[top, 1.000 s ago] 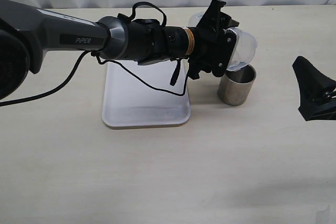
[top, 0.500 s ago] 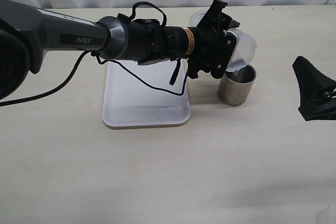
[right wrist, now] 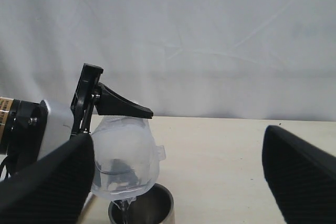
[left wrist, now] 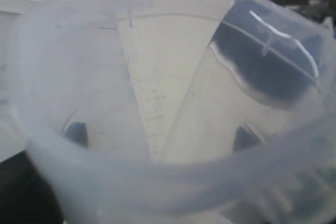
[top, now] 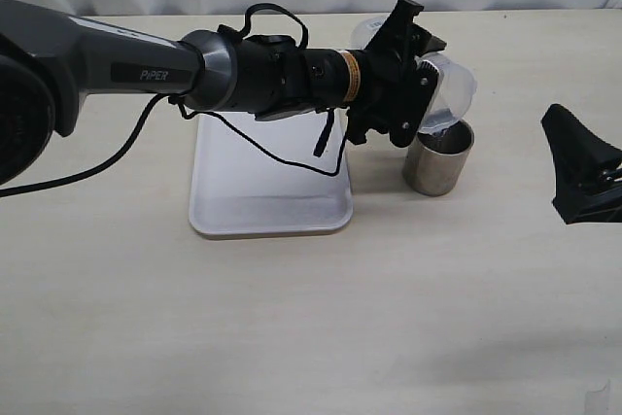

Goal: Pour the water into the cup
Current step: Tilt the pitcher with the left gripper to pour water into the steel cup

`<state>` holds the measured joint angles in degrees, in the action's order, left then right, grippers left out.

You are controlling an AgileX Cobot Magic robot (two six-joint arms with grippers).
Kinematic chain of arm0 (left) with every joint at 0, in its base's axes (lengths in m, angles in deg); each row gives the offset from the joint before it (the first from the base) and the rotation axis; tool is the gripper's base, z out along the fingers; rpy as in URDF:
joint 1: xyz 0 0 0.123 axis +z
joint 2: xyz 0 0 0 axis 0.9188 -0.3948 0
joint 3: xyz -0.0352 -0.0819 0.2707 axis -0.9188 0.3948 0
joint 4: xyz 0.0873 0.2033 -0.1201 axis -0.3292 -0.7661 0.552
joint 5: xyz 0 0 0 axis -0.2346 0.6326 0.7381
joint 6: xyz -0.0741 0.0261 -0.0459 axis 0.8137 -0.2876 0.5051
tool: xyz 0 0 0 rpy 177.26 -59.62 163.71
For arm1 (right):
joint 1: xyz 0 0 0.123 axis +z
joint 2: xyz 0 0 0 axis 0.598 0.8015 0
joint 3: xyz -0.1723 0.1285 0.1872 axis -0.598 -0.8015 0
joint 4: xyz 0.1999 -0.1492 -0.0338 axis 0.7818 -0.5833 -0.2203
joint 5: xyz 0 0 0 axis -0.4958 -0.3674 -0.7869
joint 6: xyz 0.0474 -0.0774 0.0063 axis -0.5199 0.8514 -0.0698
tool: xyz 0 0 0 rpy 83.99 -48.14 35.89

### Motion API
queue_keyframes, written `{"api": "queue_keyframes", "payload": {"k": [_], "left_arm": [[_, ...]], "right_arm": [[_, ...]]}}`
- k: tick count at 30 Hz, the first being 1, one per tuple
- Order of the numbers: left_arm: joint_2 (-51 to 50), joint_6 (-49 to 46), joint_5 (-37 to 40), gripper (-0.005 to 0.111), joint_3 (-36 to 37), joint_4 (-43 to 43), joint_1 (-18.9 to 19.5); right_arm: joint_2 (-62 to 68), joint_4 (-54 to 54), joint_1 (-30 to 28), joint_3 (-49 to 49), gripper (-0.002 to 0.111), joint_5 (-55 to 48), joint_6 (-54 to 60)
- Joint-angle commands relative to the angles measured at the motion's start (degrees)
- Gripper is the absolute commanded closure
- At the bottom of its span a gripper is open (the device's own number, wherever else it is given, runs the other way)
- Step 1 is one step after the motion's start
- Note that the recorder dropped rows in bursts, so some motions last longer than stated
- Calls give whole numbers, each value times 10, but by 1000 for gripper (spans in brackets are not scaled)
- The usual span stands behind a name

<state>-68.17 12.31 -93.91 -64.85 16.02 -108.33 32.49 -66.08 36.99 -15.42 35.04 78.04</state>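
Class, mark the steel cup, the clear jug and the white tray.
steel cup (top: 434, 170), exterior view, its outer wall.
clear jug (top: 454, 92), exterior view, its tilted side.
white tray (top: 267, 191), exterior view, its bare floor.

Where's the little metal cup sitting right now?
In the exterior view the steel cup stands on the table right of centre, just right of the white tray, directly under the lip of the tilted clear jug.

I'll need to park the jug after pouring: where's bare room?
The white tray beside the cup is bare. So is the table between cup and right gripper. Crowded only at the cup, under the jug and left gripper.
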Motion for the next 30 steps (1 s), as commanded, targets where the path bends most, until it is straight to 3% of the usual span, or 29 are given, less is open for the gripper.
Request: {"api": "queue_keyframes", "payload": {"k": [1,30], "left_arm": [[6,-11,-24,107,-7,5,-5],[6,-41,-27,107,-7,54,-5]], "right_arm": [[2,-6,-1,-1,27,-2,-1],[2,-6,-1,-1,27,-2,-1]]}}
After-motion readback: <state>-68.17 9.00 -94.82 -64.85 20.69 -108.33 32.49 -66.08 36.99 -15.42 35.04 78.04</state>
